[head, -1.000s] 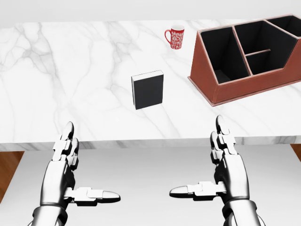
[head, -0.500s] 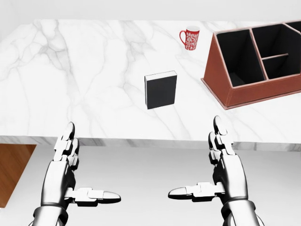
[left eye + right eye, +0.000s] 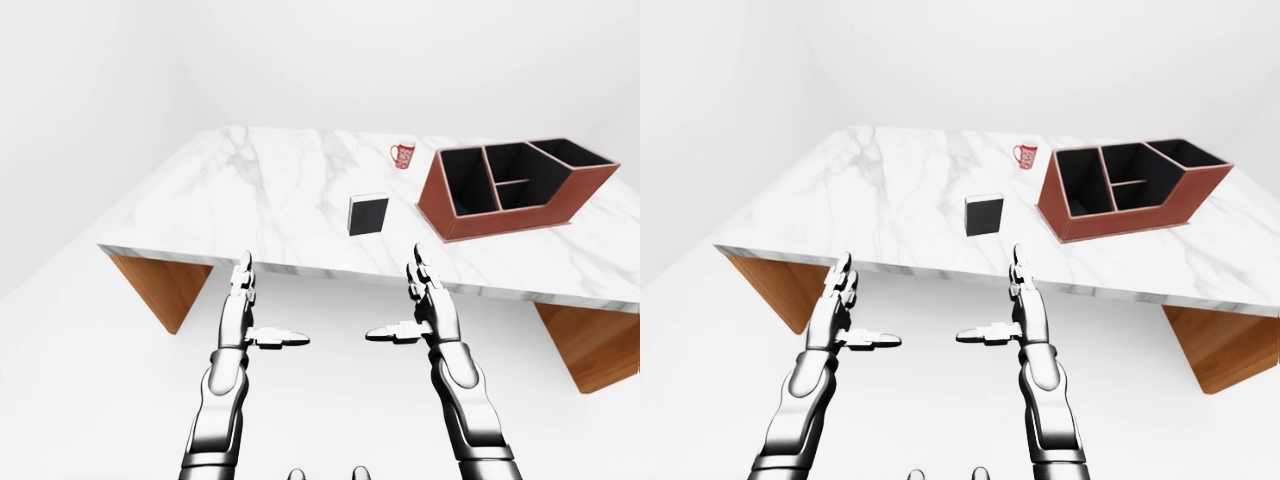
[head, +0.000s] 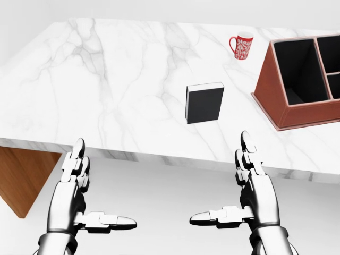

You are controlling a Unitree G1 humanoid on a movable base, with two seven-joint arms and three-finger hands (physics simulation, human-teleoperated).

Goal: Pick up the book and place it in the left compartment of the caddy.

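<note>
Book (image 4: 205, 103) upright on table (image 4: 106, 95), caddy (image 3: 505, 187) rt, both hands (image 4: 79, 199) released

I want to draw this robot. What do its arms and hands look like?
Both arms are white with dark joints. The left hand and right hand each have several slender, segmented fingers and a long thumb, with tapered tips. No cables or markings show.

White marble table (image 3: 280, 190) w/ wooden legs, plain white floor (image 3: 80, 380) & walls.

One book (image 4: 204, 103), one caddy (image 3: 510, 187), one mug (image 4: 241, 47), one table (image 3: 270, 190), two hands: left hand (image 4: 74, 191), right hand (image 4: 254, 188)
</note>
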